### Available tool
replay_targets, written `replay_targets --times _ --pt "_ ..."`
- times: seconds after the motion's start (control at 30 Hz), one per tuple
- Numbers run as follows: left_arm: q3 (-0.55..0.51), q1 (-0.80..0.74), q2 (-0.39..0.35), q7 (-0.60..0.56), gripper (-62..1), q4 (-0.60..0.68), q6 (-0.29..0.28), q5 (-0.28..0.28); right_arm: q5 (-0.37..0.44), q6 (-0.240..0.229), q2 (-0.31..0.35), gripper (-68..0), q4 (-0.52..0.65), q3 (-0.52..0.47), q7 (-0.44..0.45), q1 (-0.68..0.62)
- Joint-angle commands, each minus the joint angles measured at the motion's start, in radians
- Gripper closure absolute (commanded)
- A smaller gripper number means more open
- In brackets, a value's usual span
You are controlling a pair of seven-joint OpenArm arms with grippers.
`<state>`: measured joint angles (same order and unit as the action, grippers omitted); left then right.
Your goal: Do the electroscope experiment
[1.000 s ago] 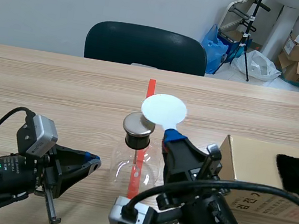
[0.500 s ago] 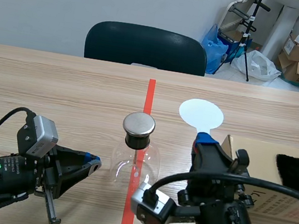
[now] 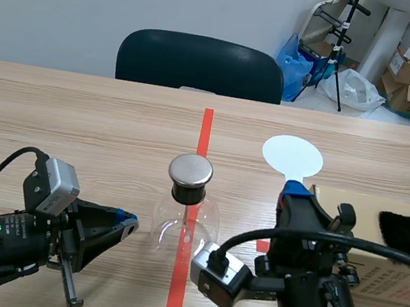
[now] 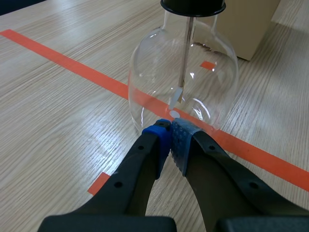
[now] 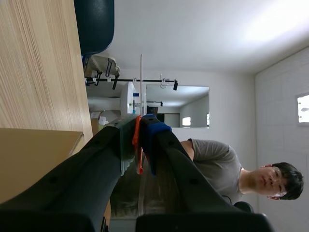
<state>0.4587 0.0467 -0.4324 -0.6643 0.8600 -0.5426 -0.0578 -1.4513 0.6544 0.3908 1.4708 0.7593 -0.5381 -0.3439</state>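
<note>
The white disc paddle (image 3: 292, 155) has swung rightward off the electroscope's (image 3: 186, 211) metal cap (image 3: 191, 169) and now stands well apart from it above the table (image 3: 79, 119), its handle (image 5: 139, 164) pinched in the right gripper's (image 5: 137, 133) clenched fingers. It looks light, thin and stiff, best held by that handle. The electroscope, being glass, seems fragile and slippery, and the left gripper (image 4: 170, 137), closed on nothing, sits just beside its base.

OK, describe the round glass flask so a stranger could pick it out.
On the wooden table, find the orange-red tape line down its middle. On that line stands a round clear glass flask with a black stopper. Unlike the brown cardboard box nearby, it is transparent and topped by a shiny metal disc.
</note>
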Motion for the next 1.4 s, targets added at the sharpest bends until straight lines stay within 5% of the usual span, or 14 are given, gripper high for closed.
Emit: replay_targets --times 0.0,0.5,1.0,1.37 --pt "-0.008 0.003 0.002 -0.02 -3.2 0.021 0.002 0.008 -0.01 0.01 0.005 -1.0 0.023 -0.01 -0.01 0.011" --pt "-0.008 0.003 0.002 -0.02 -3.2 0.021 0.002 0.008 -0.01 0.011 0.005 -1.0 0.023 -0.01 0.027 0.011" --pt "-0.008 0.003 0.002 -0.02 -3.2 0.021 0.002 0.008 -0.01 0.01 0.005 -1.0 0.049 -0.009 0.344 0.011" --pt "-0.008 0.003 0.002 -0.02 -3.2 0.021 0.002 0.008 -0.01 0.003 0.005 -1.0 0.049 -0.008 0.499 0.011"
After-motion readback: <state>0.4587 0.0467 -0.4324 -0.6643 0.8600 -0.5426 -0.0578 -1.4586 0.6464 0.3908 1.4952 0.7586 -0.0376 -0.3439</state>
